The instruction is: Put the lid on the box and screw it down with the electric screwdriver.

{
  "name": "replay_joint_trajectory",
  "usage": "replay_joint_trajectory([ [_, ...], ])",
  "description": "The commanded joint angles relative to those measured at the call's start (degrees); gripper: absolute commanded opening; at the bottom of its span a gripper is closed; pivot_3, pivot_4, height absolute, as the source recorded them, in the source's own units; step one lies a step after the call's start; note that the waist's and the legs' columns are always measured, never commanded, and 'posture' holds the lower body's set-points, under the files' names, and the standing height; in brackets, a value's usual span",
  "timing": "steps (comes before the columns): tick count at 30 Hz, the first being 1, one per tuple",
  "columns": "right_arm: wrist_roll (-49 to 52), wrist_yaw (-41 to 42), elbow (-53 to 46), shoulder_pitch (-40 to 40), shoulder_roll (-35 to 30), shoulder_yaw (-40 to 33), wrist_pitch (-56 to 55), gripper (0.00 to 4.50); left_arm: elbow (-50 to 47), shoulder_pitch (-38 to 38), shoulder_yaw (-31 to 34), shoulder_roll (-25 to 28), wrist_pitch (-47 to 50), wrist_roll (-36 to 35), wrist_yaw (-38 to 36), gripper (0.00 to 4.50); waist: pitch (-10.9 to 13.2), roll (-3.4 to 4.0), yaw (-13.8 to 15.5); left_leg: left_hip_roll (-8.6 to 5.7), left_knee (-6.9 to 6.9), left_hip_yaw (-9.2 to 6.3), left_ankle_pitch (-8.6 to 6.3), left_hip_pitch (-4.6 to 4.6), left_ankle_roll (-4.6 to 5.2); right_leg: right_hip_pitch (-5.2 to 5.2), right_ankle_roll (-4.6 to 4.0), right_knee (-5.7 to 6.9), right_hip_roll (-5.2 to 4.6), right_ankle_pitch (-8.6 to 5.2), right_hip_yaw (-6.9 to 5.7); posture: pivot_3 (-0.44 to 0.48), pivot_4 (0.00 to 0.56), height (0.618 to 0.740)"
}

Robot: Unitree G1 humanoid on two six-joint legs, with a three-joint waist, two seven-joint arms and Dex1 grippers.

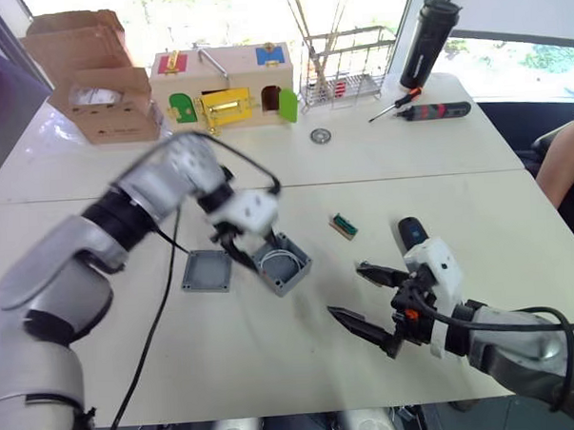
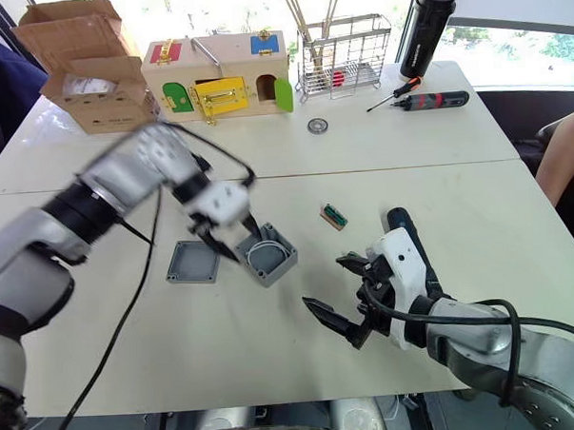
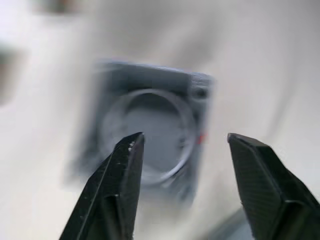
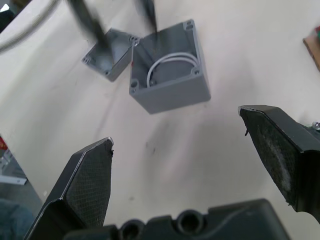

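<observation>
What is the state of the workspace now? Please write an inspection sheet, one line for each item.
Surface: white table, two tops joined by a seam.
Job's things: box open, white coil inside; lid flat beside it, a small gap between them; electric screwdriver lying behind the right gripper.
Clutter: cardboard carton, wooden latch box, wire rack, black cylinder, black-and-red tool, small red-handled screwdriver, metal disc, small green-topped block.
Grippers: left gripper open, over the box; right gripper open, empty.
Cables: black cable along the left arm.
Surroundings: bright windows; a person's arm at the right edge.
</observation>
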Motion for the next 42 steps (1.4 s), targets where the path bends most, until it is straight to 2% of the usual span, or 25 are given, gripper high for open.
replay_joint_trajectory([
  [1, 4.1, 2.5, -0.6, -5.6, -1.3, -1.7, -1.4, 4.5, -1.1, -1.9, 9.7, 6.1, 23.9, -0.3, 1.8, 2.82, 0.0, 0.03, -0.4, 0.0, 0.0, 0.0, -0.01, 0.01, 0.01, 0.0, 0.01, 0.02, 0.01, -0.01, 0.0, 0.0, 0.15, 0.74],
  [3, 5.1, 3.8, 0.5, -10.0, -1.7, -0.6, -1.2, 4.5, -5.4, 0.0, 10.3, 11.1, 37.4, 3.1, 4.3, 2.82, 0.0, 0.07, -1.5, -0.01, -0.04, 0.0, -0.01, 0.1, 0.02, 0.02, 0.04, 0.07, 0.02, -0.03, 0.04, 0.0, 0.15, 0.74],
  [4, 5.4, 3.9, 0.6, -10.8, -1.9, -0.2, -1.1, 4.5, -7.8, 1.1, 10.4, 12.4, 41.2, 4.2, 5.0, 2.82, 0.0, 0.07, -1.6, 0.0, -0.08, -0.02, -0.01, 0.13, 0.02, 0.02, 0.06, 0.12, 0.05, -0.05, 0.04, 0.0, 0.15, 0.74],
  [7, 3.5, 6.7, 3.3, -15.7, -1.4, 2.9, -1.0, 4.5, -21.4, 9.1, 11.8, 17.8, 62.3, 5.8, 14.7, 2.82, 0.0, 0.06, -1.6, 0.03, -0.07, -0.15, -0.02, 0.14, 0.03, -0.12, 0.06, 0.67, 0.1, -0.06, 0.06, 0.0, 0.15, 0.74],
  [9, 0.5, 9.1, 5.4, -17.1, -1.0, 5.4, -1.4, 4.5, -31.1, 14.5, 16.7, 18.4, 76.0, 2.8, 19.9, 2.82, 0.0, 0.0, -1.3, 0.02, -0.08, -0.18, -0.02, 0.08, 0.03, -0.19, 0.06, 0.73, 0.07, -0.06, 0.15, 0.0, 0.15, 0.74],
  [12, -4.1, 11.8, 6.9, -17.9, -0.3, 9.0, -2.1, 4.5, -39.6, 21.6, 24.9, 16.8, 89.1, -0.1, 27.4, 2.82, 0.0, -0.07, -0.5, -0.07, 0.06, -0.51, 0.0, -0.06, -0.01, -0.17, 0.06, 0.78, -0.03, -0.06, 0.18, 0.0, 0.15, 0.74],
  [15, -6.4, 13.3, 7.3, -18.7, 1.4, 11.1, -2.6, 4.5, -41.6, 30.8, 30.6, 15.6, 91.4, -2.1, 37.4, 2.82, 0.0, -0.03, 0.0, -0.12, 0.11, -0.49, 0.0, -0.05, -0.01, -0.13, 0.06, 0.74, -0.1, -0.06, 0.2, 0.0, 0.15, 0.74],
  [18, -7.8, 14.0, 7.3, -19.1, 2.8, 11.8, -2.3, 4.5, -42.6, 35.0, 34.4, 13.8, 91.4, -5.3, 44.1, 2.82, 0.0, -0.03, 0.2, -0.08, 0.09, -0.49, 0.0, 0.01, -0.01, -0.2, 0.06, 0.76, -0.08, -0.06, 0.2, 0.0, 0.15, 0.74],
  [26, -9.2, 13.9, 6.1, -17.4, 4.3, 10.6, -1.4, 4.5, -35.3, 33.8, 38.8, 5.3, 91.4, -12.0, 58.4, 2.82, 0.0, -0.02, 1.1, -0.27, 0.06, -0.51, 0.02, -0.01, -0.04, -0.17, 0.06, 0.76, -0.29, -0.06, 0.18, 0.0, 0.15, 0.74],
  [29, -9.8, 13.6, 5.3, -14.9, 4.3, 9.8, -1.8, 4.5, -34.2, 32.0, 38.3, 5.8, 91.4, -16.1, 59.5, 2.82, 0.0, -0.03, 1.2, -0.27, 0.07, -0.5, 0.06, -0.01, -0.11, -0.18, 0.06, 0.76, -0.29, -0.06, 0.17, 0.0, 0.15, 0.74],
  [36, -11.4, 13.3, 4.0, -11.3, 4.8, 9.2, -2.2, 4.5, -35.5, 27.8, 33.9, 12.4, 91.4, -21.4, 57.4, 2.82, 0.0, -0.03, 0.2, -0.27, -0.04, -0.49, 0.19, -0.01, -0.34, -0.25, 0.06, 0.77, -0.26, -0.06, 0.18, 0.0, 0.15, 0.74],
  [39, -12.2, 13.2, 3.9, -10.5, 5.2, 9.2, -2.3, 4.5, -33.2, 25.3, 33.0, 11.4, 91.4, -20.2, 57.6, 2.82, 0.0, -0.03, 0.2, -0.26, -0.07, -0.49, 0.19, 0.0, -0.35, -0.27, 0.06, 0.77, -0.24, -0.06, 0.18, 0.0, 0.15, 0.74],
  [42, -12.5, 12.4, 3.3, -10.0, 6.0, 9.3, -2.0, 4.5, -29.3, 23.0, 32.0, 7.3, 91.1, -16.8, 59.1, 2.82, 0.0, -0.04, 0.5, -0.3, -0.05, -0.48, 0.2, 0.0, -0.36, -0.23, 0.06, 0.76, -0.2, -0.06, 0.18, 0.0, 0.15, 0.74],
])
